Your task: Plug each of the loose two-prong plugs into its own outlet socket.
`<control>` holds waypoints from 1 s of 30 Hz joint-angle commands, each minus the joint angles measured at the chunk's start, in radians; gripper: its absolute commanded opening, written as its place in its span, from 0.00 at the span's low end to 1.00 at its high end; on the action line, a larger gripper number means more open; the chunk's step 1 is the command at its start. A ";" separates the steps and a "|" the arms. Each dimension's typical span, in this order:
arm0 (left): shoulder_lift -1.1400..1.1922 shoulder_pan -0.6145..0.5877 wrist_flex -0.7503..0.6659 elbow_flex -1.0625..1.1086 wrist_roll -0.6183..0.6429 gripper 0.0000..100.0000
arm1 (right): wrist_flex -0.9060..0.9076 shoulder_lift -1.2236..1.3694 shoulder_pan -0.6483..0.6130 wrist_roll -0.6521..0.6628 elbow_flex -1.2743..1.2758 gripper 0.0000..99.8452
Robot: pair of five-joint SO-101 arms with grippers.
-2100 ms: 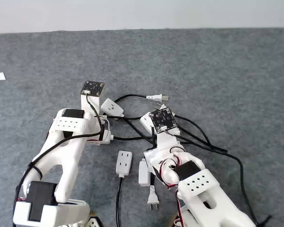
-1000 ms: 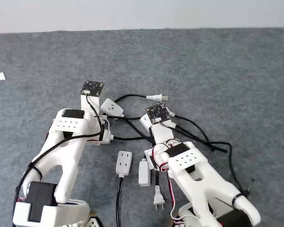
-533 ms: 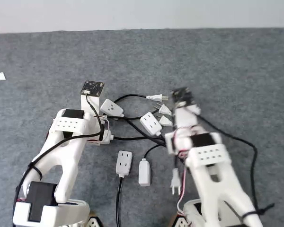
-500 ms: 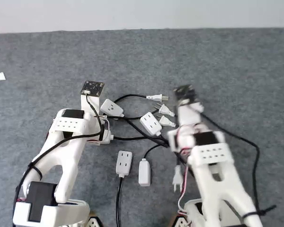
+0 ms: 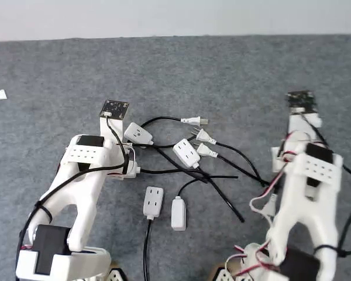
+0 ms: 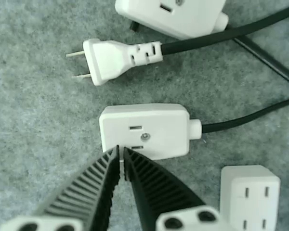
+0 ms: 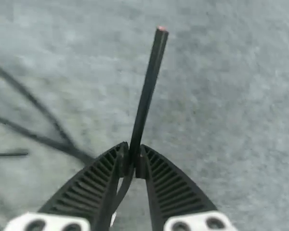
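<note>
While the right gripper (image 7: pixel 131 156) clamps a black cord (image 7: pixel 147 91) near the table's (image 5: pixel 251 70) right edge, the left gripper (image 6: pixel 121 156), clenched empty, rests against an outlet socket (image 6: pixel 144 130); plugging in likely needs the neighbouring plug (image 6: pixel 115 57) grasped next.

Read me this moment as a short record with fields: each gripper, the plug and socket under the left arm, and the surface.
left gripper: shut, holding nothing, tips at the edge of the outlet socket
right gripper: shut on a black cord, whose free end sticks out past the fingers
plug: white, two prongs bare, lying loose beside the outlet socket
outlet socket: white, slots unoccupied, own cord attached
surface: grey carpet
</note>
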 commanded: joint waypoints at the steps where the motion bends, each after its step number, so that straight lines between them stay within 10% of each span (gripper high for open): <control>1: -0.018 -0.008 -0.028 -0.002 -0.006 0.01 | -0.136 0.065 0.104 0.029 -0.063 0.01; 11: -0.018 -0.008 -0.028 -0.002 -0.006 0.01 | -0.364 0.271 0.209 0.133 -0.149 0.09; 17: -0.018 -0.008 -0.028 -0.002 -0.006 0.01 | -0.179 0.300 0.209 0.132 -0.304 0.22; 30: -0.020 -0.008 -0.028 -0.002 -0.008 0.01 | 0.314 0.274 0.259 -0.031 -0.387 0.01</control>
